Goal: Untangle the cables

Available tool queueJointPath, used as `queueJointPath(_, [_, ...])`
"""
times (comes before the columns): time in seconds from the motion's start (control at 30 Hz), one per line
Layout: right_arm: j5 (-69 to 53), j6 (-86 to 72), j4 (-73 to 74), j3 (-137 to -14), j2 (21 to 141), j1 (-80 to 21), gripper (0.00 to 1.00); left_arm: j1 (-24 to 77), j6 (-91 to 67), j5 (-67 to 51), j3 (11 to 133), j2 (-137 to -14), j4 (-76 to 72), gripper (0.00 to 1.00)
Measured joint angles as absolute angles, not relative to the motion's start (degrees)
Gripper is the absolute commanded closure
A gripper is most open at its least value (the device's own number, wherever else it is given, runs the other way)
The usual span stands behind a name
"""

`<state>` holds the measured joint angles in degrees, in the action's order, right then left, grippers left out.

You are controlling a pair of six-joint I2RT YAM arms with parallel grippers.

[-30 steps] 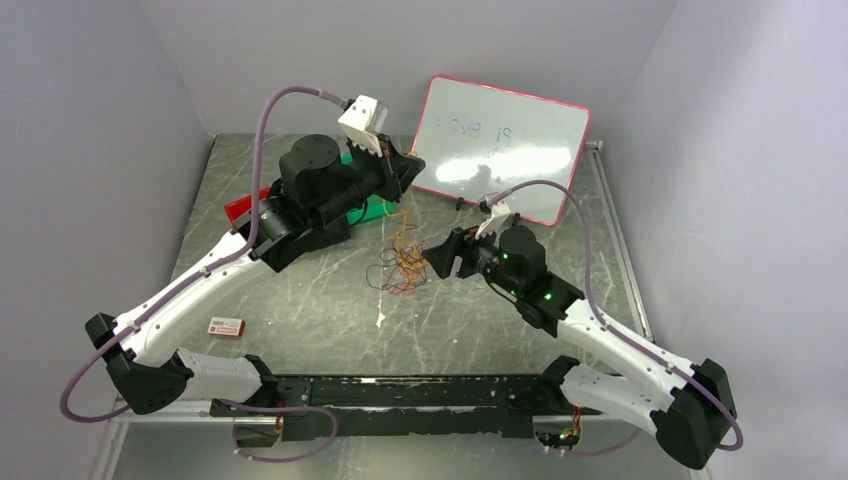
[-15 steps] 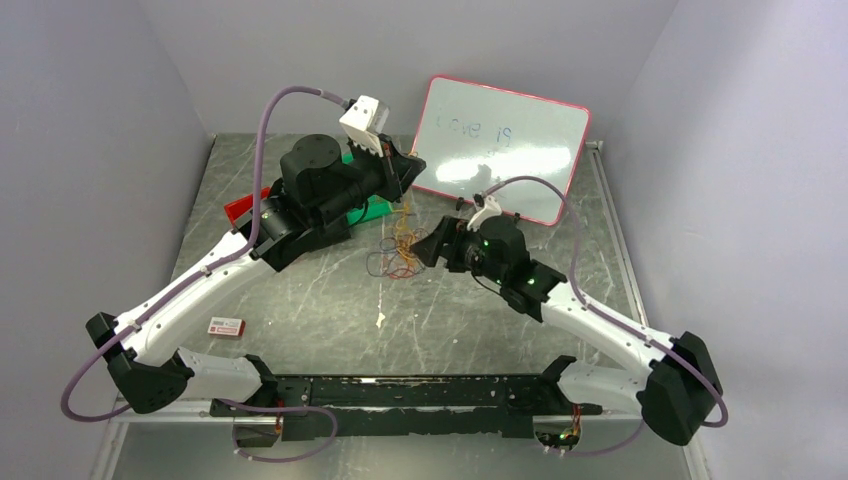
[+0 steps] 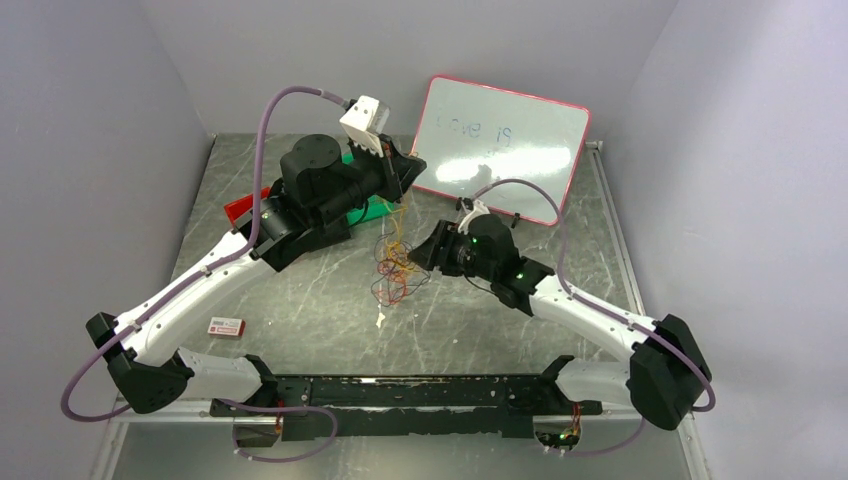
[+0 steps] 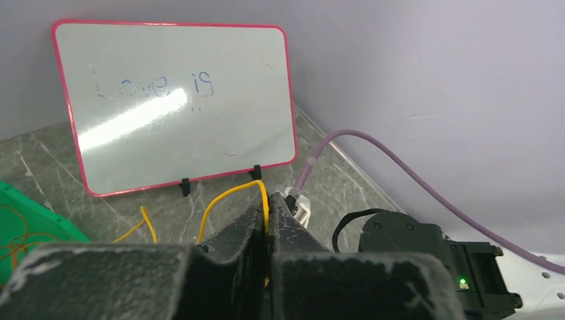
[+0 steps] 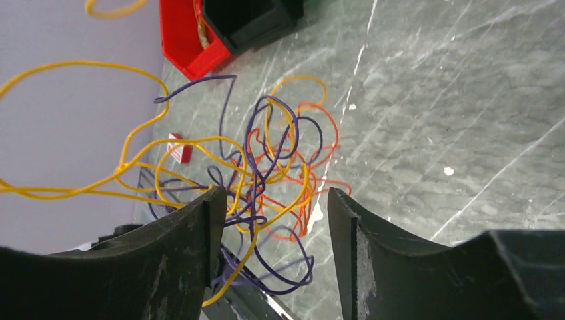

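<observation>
Cables [image 5: 270, 160] mostly knotted, yellow/orange/purple tangle hanging from left pincer. Left pincer [image 4: 268, 223] clamped on yellow strand [image 4: 226, 197], lifted. Right pincer [image 5: 273, 197] jaws apart at tangle. Separation barely begun.

Soft, even light fills all views. A bright glare streak crosses the whiteboard [image 4: 133, 117] at upper left of the left wrist view. The right end effector [image 5: 273, 197] looks blurred along the bottom edge.

Cables [image 5: 256, 193] yellow, purple, orange; whiteboard [image 4: 173, 100] pink-framed; table [image 5: 433, 100] grey marbled; bin [image 5: 183, 40] red
</observation>
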<state>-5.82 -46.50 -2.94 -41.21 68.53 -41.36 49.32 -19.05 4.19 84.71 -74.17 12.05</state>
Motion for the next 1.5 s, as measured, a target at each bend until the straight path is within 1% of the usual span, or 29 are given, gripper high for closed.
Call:
queueJointPath(0.07, [-7.2,-46.5,-2.9,-40.7,68.9,-41.4,0.39,49.3,-19.0,4.2,84.7,-74.2,12.1,0.93])
queueJointPath(0.13, [-8.9,-46.4,-3.1,-40.6,69.7,-41.4,0.44,49.3,-19.0,4.2,84.7,-74.2,12.1,0.93])
queueJointPath(0.17, [-9.6,-46.4,-3.4,-40.5,70.1,-41.4,0.48,49.3,-19.0,4.2,84.7,-74.2,12.1,0.93])
queueJointPath(0.23, [-11.9,-46.3,-4.6,-40.3,71.4,-41.4,0.61,49.3,-19.0,4.2,84.7,-74.2,12.1,0.93])
queueJointPath(0.4, [-15.7,-46.5,-7.7,-39.8,74.5,-41.4,0.86,49.3,-18.9,4.2,84.7,-74.2,12.1,0.93])
queueJointPath(0.5, [-16.2,-46.5,-8.6,-39.3,75.2,-41.4,0.98,49.3,-18.9,4.2,84.7,-74.2,12.1,0.93])
queueJointPath(0.53, [-16.0,-46.4,-8.7,-39.0,75.3,-41.4,1.00,49.3,-18.9,4.2,84.7,-74.2,12.1,0.93])
queueJointPath(0.73, [-10.8,-45.6,-7.6,-37.9,75.4,-41.4,1.00,49.3,-18.8,4.3,84.7,-74.1,12.3,0.93])
queueJointPath(1.0, [-0.3,-43.4,-0.4,-35.7,73.3,-41.4,1.00,49.3,-18.6,5.0,85.0,-74.1,13.5,0.93])
queueJointPath(1.1, [2.2,-43.1,1.1,-33.8,73.1,-41.4,1.00,49.3,-19.1,6.6,88.3,-74.9,15.9,0.93])
queueJointPath(1.27, [4.7,-43.3,4.4,-28.5,70.1,-41.4,1.00,49.2,-22.9,9.6,99.3,-78.1,19.9,0.93])
queueJointPath(1.4, [5.4,-43.4,6.4,-26.1,64.3,-41.4,1.00,49.2,-25.5,10.3,100.6,-77.3,19.6,0.93])
queueJointPath(1.43, [5.4,-43.2,7.1,-26.0,62.3,-41.4,0.97,49.2,-26.2,10.3,100.5,-77.0,19.5,0.93])
queueJointPath(1.5, [5.4,-42.7,7.6,-26.2,58.4,-41.4,0.84,49.2,-26.9,10.4,100.0,-76.3,18.7,0.93])
